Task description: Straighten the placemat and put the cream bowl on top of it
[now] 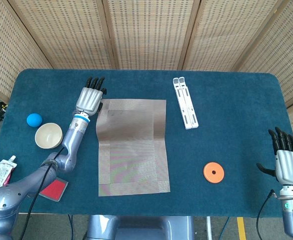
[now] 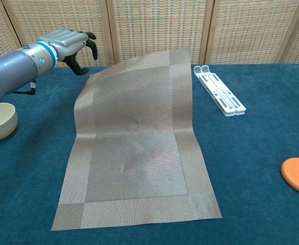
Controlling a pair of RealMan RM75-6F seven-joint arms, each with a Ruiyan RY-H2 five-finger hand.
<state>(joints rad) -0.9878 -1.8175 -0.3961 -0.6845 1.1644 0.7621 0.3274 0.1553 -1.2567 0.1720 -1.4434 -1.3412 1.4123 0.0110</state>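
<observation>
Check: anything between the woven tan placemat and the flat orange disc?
Nothing: in the head view only bare blue tablecloth separates the woven tan placemat from the flat orange disc; the white folding stand sits farther back.

A small blue ball (image 1: pixel 34 119) sits near the left edge of the blue table (image 1: pixel 236 100). A white plastic folding stand (image 1: pixel 185 102) lies flat. A round orange disc (image 1: pixel 213 172) lies near the front. A red flat card (image 1: pixel 54 189) and a white squeeze pouch (image 1: pixel 0 171) lie at the front left.

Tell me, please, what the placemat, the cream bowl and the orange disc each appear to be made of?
The placemat looks like woven vinyl or fibre: fine ribbed weave, faint sheen, far edge curling up. The cream bowl seems glazed ceramic or plastic, smooth and plain. The orange disc looks like matte plastic or rubber, evenly coloured.
</observation>
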